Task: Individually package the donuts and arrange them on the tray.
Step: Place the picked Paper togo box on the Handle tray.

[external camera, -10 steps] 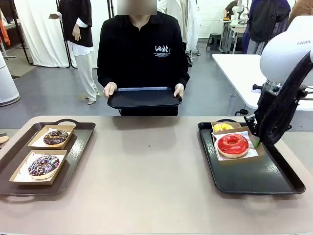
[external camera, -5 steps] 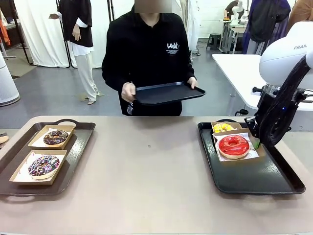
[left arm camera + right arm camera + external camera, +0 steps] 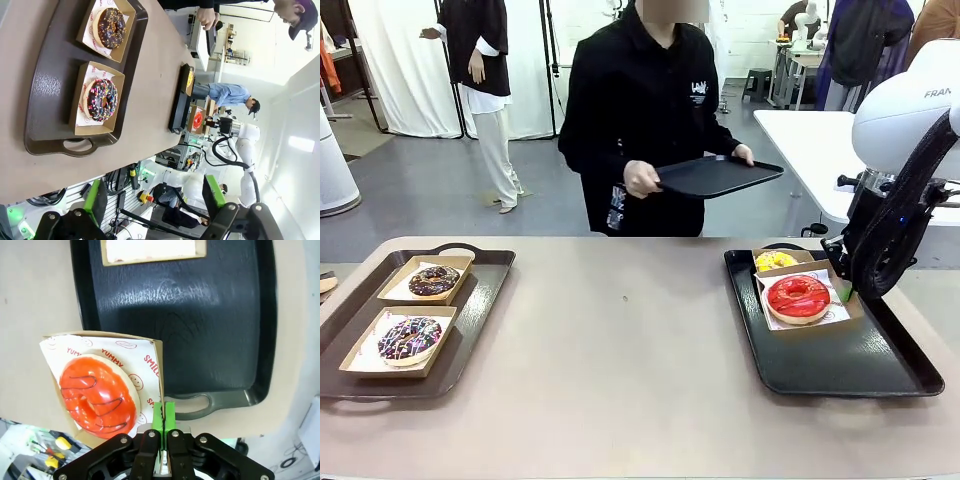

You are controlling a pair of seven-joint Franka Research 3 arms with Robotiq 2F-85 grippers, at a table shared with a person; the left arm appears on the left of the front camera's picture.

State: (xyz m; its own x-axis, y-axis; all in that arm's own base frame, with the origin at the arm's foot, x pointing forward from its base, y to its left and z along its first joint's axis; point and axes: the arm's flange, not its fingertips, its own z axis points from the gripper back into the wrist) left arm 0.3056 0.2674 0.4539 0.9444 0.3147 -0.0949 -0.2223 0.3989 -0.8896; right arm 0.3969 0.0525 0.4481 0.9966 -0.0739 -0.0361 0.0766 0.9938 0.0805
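Nearby, person (image 3: 650,110) with spare tray (image 3: 717,175).

Left end effector (image 3: 155,210) low in frame, green-padded fingers (image 3: 95,201) spread wide, gripping nothing. Beyond: brown tray (image 3: 50,85) on the counter (image 3: 150,75), carrying 2 cardboard boxes, with a chocolate donut (image 3: 111,27) and a purple donut (image 3: 101,100). Farther off, a black tray (image 3: 179,107) and a red donut (image 3: 197,120).
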